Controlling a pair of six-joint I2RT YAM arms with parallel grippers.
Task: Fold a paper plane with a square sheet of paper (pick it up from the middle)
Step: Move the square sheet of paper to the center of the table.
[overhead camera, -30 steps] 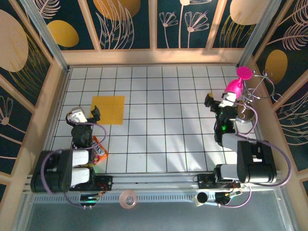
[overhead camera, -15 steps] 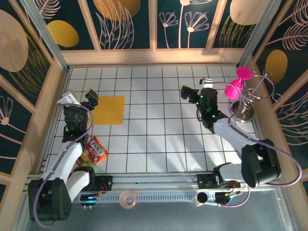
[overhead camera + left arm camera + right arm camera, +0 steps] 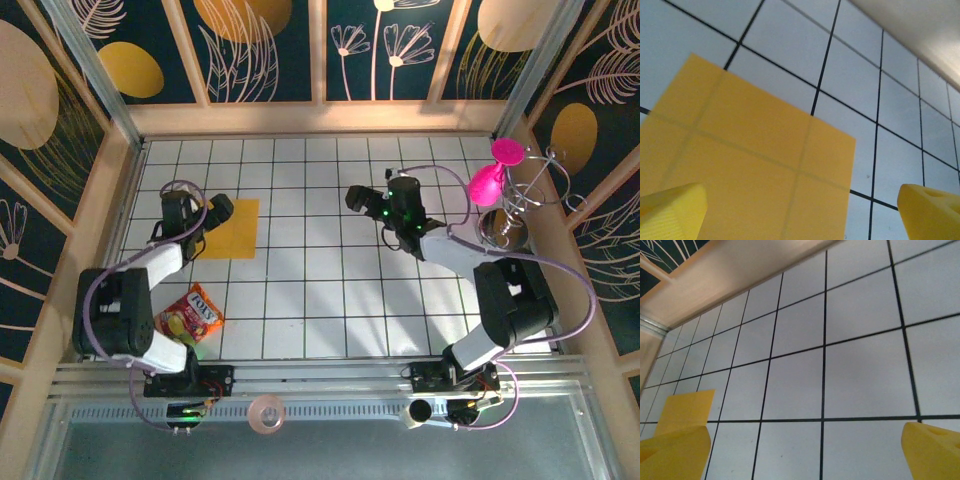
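Note:
The square sheet of paper [image 3: 238,228] lies flat and unfolded on the white tiled floor at the left. It is orange-yellow, and the tile lines show through it in the left wrist view [image 3: 745,150]. My left gripper [image 3: 208,222] hovers over the sheet's left edge, open, its yellow fingertips [image 3: 671,211] spread wide with nothing between them. My right gripper [image 3: 366,196] is out over the middle of the floor, several tiles to the right of the sheet. It faces left and is open and empty [image 3: 805,450]. The sheet shows far off in the right wrist view [image 3: 686,410].
A crinkly snack packet [image 3: 192,312] lies near the left arm's base. A pink balloon-like figure [image 3: 488,180] and a wire stand [image 3: 522,205] sit at the right wall. A tape roll [image 3: 267,412] rests on the front rail. Wooden walls [image 3: 320,118] enclose the floor.
Both arms have unfolded from their bases. The left gripper reached forward and right to the sheet's left edge; the right gripper swung left toward the middle. The snack packet is uncovered.

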